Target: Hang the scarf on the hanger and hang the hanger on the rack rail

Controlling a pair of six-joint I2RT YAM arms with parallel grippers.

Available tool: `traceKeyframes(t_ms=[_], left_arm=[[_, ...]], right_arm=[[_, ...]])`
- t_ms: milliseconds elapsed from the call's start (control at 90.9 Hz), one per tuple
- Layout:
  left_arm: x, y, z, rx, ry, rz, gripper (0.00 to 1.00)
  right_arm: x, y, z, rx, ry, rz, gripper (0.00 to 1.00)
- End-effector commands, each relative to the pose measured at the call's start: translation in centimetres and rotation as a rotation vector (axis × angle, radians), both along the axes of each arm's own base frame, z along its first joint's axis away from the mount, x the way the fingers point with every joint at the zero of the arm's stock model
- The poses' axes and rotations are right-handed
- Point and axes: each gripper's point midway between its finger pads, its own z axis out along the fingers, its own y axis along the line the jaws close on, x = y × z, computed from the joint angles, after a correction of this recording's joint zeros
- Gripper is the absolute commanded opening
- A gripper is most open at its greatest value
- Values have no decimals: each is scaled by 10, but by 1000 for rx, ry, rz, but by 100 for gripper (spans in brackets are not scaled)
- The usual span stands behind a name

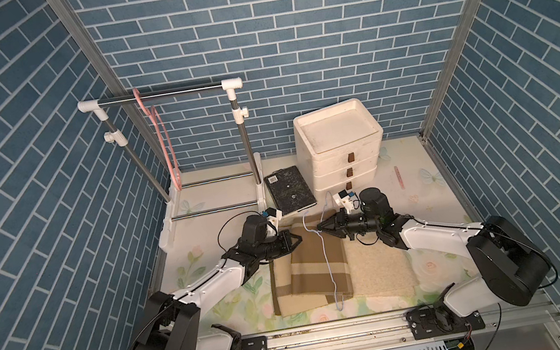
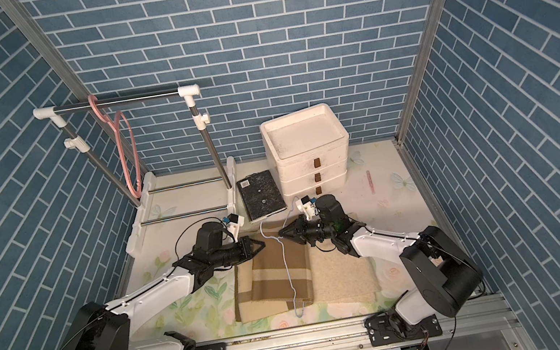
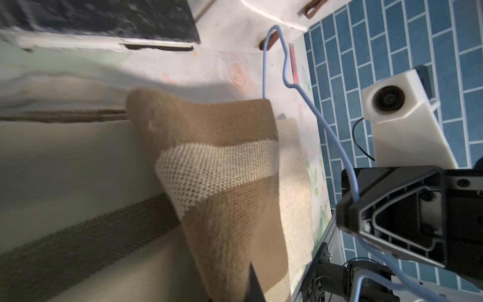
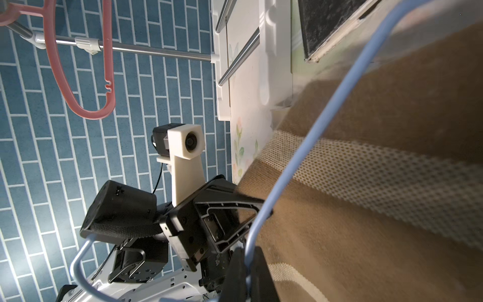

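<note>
- The scarf (image 1: pixel 305 263) lies folded on the tabletop (image 1: pixel 423 199) between the arms. The blue hanger (image 4: pixel 309 136) runs along its top, probably so the cloth can be fed through the wire frame.
- Left claw (image 1: pixel 298 240): pressed together, pinching the scarf's left edge near its far end. In the left wrist view the cloth rises in a peak toward it.
- Right claw (image 1: pixel 320 229): pressed together on the hanger's wire near the hook, steadying it over the cloth.
- The scarf is not yet draped on the hanger.
</note>
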Motion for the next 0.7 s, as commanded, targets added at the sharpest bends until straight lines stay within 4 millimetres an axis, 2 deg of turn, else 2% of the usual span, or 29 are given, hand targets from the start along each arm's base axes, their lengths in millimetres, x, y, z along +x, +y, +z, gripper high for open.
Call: traceKeyframes(t_ms=[0,231,385,550,693], left_arm=[[-9,41,-22,125,75,73,0],[-11,81,-35,220,134,143,0],[-12,95,-37,239,148,198,0],[-14,100,-31,227,149,226,0],[-10,91,-11,156,126,217,0]], right_arm=[[-2,14,16,57,-34,75,0],[-6,24,6,60,-10,119,0],[-8,22,-4,47,16,121,0],[-6,20,-10,45,29,113,0],[2,12,-11,47,27,87,0]])
